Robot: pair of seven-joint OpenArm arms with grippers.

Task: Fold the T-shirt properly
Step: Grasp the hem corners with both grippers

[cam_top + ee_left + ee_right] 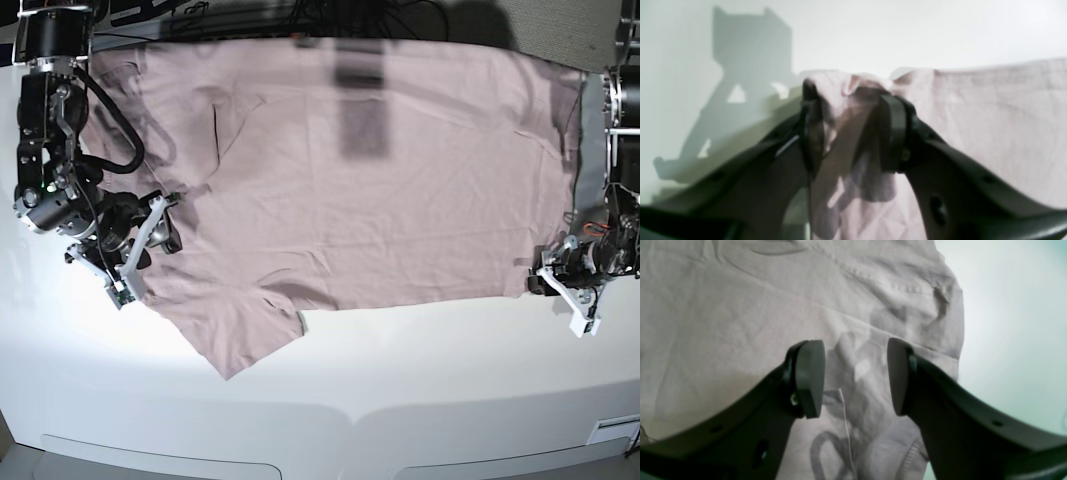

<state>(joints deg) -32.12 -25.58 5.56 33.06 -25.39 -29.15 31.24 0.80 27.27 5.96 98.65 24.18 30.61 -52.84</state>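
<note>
From my station I see the T-shirt point(370, 170) spread wide across the white table point(420, 380), its body flat and one sleeve reaching toward the near edge. My left gripper point(850, 130) sits at the shirt's corner on the base view's right, and its wrist camera shows a bunched fold of the pink cloth lying between the two dark fingers point(893, 133), rising above their tips and hanging down between them; the jaws are still part open around that fold, though the picture is soft, so the grip is not yet firm. Beyond those tips the rest of the shirt stretches away to one side, and bare table lies to the other. My right gripper point(856, 378) is over the sleeve end on the base view's left, its pads point(810, 378) standing well apart with nothing between them. Cloth lies directly under and ahead of that gap, a stitched seam runs across just beyond the tips, and the shirt's edge falls to the right of the right-hand pad.
</note>
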